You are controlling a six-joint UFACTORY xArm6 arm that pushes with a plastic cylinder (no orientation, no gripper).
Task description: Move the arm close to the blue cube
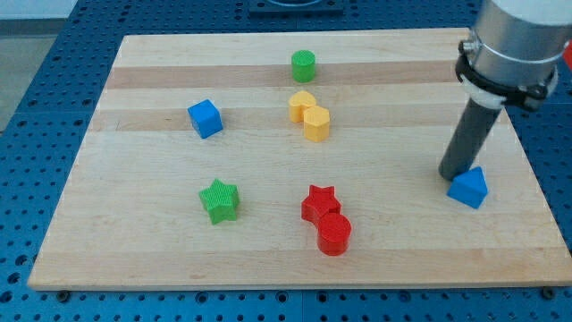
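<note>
Sitting upright, blue cube [205,118], prob. matte.

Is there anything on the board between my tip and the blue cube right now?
Yes. My tip sits at the view's right, beside a blue triangular block. The blue cube is far to the view's left. The pair of yellow blocks lies close to the straight line between them, just above it.

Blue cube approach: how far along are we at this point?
Nothing looks done yet. My tip is on the view's right side of the board, right beside the blue triangular block, not the target. The blue cube sits untouched on the view's left, with the yellow blocks between. Still left: the whole crossing towards the view's left, stopping beside the cube.
</note>
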